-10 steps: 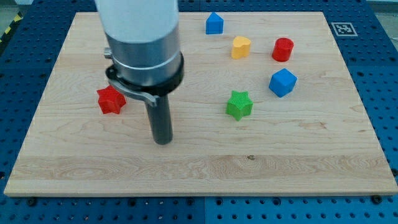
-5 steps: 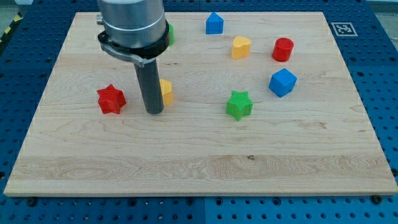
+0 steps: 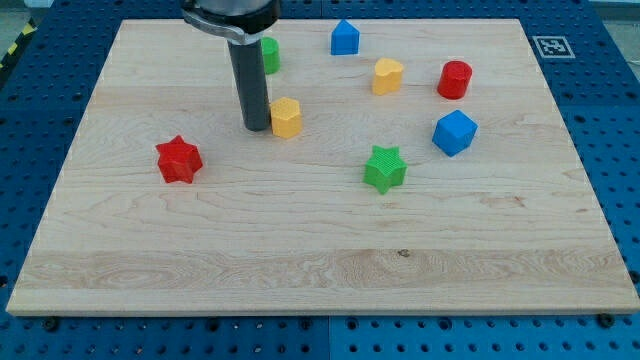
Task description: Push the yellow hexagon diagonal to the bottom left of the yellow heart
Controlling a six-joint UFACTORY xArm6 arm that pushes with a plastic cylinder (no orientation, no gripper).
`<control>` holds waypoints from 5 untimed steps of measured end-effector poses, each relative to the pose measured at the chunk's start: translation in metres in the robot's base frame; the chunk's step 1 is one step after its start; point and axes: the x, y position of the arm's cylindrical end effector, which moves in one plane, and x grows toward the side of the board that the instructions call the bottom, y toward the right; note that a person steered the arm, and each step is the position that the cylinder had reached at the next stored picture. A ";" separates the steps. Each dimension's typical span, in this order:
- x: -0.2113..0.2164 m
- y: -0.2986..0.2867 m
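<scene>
The yellow hexagon (image 3: 287,117) lies on the wooden board (image 3: 320,260), left of centre in the upper half. The yellow heart (image 3: 387,75) lies up and to the right of it, about a hundred pixels away. My tip (image 3: 257,126) stands right at the hexagon's left side, touching it or nearly so. The dark rod rises from the tip to the view's top.
A green block (image 3: 269,54) sits partly hidden behind the rod. A blue block (image 3: 345,37) lies at the top, a red cylinder (image 3: 454,79) and a blue cube (image 3: 455,132) at the right, a green star (image 3: 385,168) at centre right, a red star (image 3: 179,160) at the left.
My tip has moved up the board, from below the hexagon to its left side. The hexagon has shifted up and right, towards the yellow heart.
</scene>
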 end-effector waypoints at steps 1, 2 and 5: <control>0.006 0.001; 0.006 0.001; -0.002 0.030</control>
